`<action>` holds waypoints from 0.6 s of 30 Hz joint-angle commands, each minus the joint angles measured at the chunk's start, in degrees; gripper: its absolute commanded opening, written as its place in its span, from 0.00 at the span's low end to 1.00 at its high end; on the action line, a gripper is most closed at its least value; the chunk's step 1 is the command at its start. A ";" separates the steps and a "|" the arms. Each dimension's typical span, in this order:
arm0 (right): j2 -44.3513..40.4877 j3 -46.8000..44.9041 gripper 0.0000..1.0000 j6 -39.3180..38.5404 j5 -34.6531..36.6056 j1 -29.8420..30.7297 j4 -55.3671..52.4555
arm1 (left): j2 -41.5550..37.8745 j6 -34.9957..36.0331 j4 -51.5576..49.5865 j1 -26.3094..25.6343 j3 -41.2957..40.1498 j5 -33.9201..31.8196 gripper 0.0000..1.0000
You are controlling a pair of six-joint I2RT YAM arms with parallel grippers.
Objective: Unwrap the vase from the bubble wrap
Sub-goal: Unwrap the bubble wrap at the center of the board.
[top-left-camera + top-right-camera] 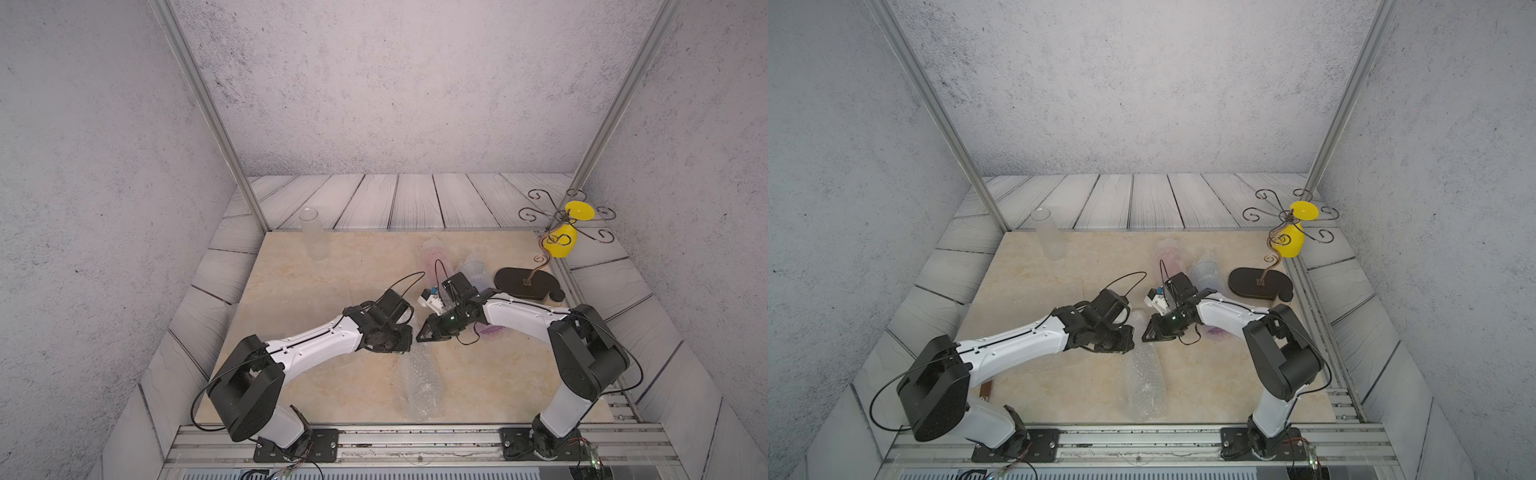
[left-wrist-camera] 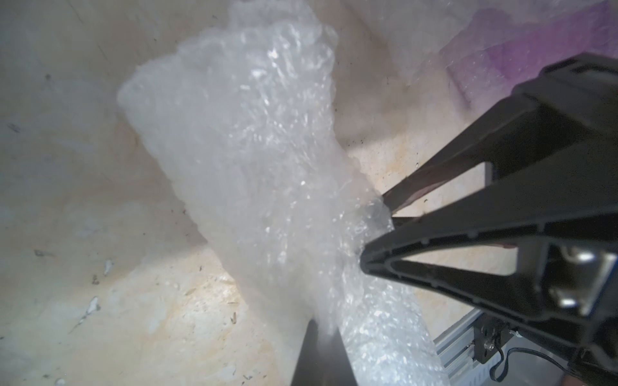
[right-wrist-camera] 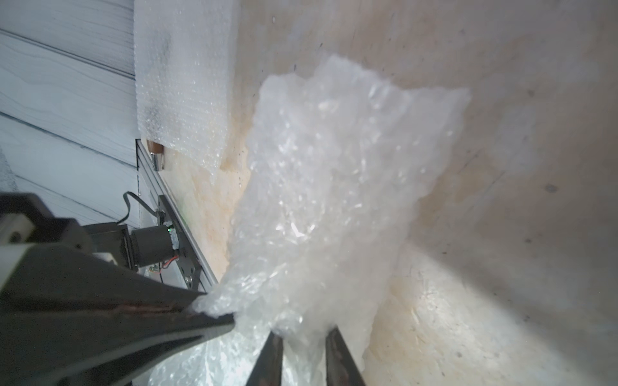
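Bubble wrap [image 1: 422, 378], a clear crinkled tube, is lying lengthwise on the desk [image 1: 307, 374] toward its front edge, between the two arm bases, and its far end is being held up where the arms meet. The left tool [image 3: 214, 312] is being shown with its jaws closed on a fold of the wrap. The right tool [image 2: 376, 230] is being shown pinched onto the same raised end just beside it, with wrap filling the space between its fingers. No vase is being made out through the layers, and whether one lies inside this tube cannot be told. The step in hand is being judged as the opening of the roll's loose edge. To do it well, the two grips are best being drawn apart across the tube's axis rather than along it, so that a layer is being peeled off and not merely stretched. One tool is best being held low as an anchor while the other is being carried up and outward. Pull is best being applied slowly, since the thin film may tear or slip from the jaws, and hidden contents may roll toward the desk's edge. A purple-tinted bundle [image 1: 492, 330] is lying under the right arm and is best being avoided.
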 commanded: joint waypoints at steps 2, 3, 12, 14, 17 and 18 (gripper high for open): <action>0.14 -0.12 0.07 -1.04 -0.17 0.13 0.45 | -2.41 0.56 -4.06 -0.02 0.13 -0.65 0.00; -0.48 -0.16 0.03 -1.43 0.49 0.19 -0.01 | -2.73 0.71 -5.34 0.00 0.16 -1.75 0.00; -5.79 -0.87 0.00 -3.69 6.37 0.05 -2.34 | -4.43 0.70 -10.88 2.38 -1.24 -7.16 0.02; -6.26 -0.61 0.00 -4.20 7.74 0.06 -3.21 | -4.93 0.60 -10.83 2.87 -1.47 -7.25 0.02; -6.85 -0.44 0.00 -4.83 9.85 -0.05 -4.51 | -5.68 0.32 -10.64 3.51 -1.99 -7.35 0.02; -7.10 -0.28 0.00 -5.09 11.17 -0.13 -5.36 | -5.90 0.28 -10.64 3.73 -2.15 -7.45 0.02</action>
